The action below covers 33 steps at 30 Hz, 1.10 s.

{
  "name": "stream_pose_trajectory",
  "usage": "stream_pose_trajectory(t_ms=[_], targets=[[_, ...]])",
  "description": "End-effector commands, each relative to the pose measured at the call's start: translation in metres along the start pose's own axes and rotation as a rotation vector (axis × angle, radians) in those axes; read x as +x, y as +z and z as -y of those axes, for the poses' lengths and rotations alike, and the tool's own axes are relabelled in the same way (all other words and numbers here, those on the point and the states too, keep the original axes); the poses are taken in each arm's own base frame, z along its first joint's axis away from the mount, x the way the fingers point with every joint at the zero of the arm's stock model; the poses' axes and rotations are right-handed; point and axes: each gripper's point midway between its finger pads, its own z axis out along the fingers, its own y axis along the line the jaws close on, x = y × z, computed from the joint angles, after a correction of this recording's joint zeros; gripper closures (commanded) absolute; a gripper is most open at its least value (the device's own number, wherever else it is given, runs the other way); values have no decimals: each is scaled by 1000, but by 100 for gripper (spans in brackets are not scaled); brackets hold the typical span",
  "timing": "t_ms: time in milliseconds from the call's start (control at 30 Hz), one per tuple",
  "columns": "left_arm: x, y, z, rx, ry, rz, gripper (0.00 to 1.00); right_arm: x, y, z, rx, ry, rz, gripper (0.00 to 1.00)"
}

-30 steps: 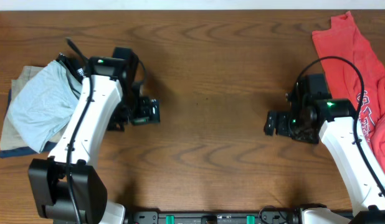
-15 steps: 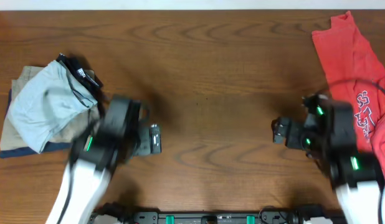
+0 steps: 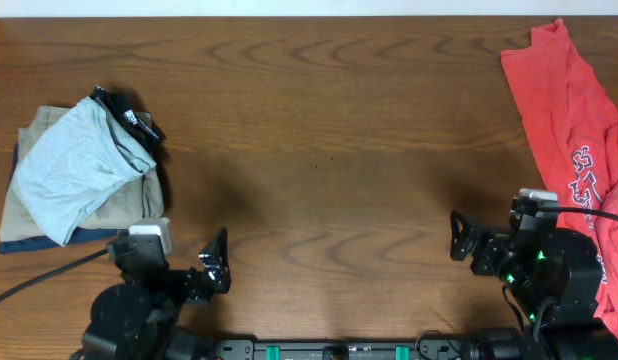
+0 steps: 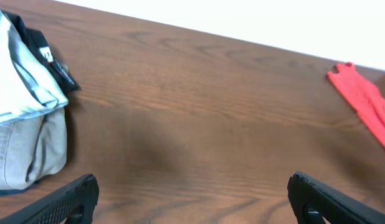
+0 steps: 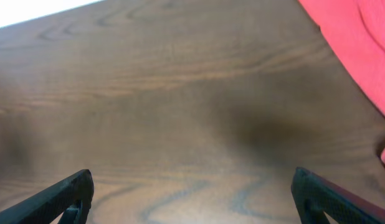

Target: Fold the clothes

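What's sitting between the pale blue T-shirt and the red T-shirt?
Nothing: the overhead view shows only bare brown wooden table between the pale aqua-blue T-shirt and the red T-shirt.

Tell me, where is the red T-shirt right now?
In the overhead view, the red T-shirt lies along the table's right side, just right of the right gripper.

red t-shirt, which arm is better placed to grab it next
Right. The red T-shirt lies along the table's right side beside the open, empty right claw; the left claw is far across, by the folded pile.
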Motion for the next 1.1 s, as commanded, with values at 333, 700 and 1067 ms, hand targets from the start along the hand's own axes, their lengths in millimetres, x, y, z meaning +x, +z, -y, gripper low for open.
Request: stream_pose_trajectory(t_ms=[333, 700, 1067], targets=[[0, 0, -3, -15, -12, 12, 2, 36, -1, 10, 45, -4, -141, 1], [0, 0, -3, -16, -12, 12, 2, 44, -6, 15, 64, -17, -150, 1], [0, 0, -3, -16, -12, 12, 2, 8, 6, 6, -38, -171, 289, 1]])
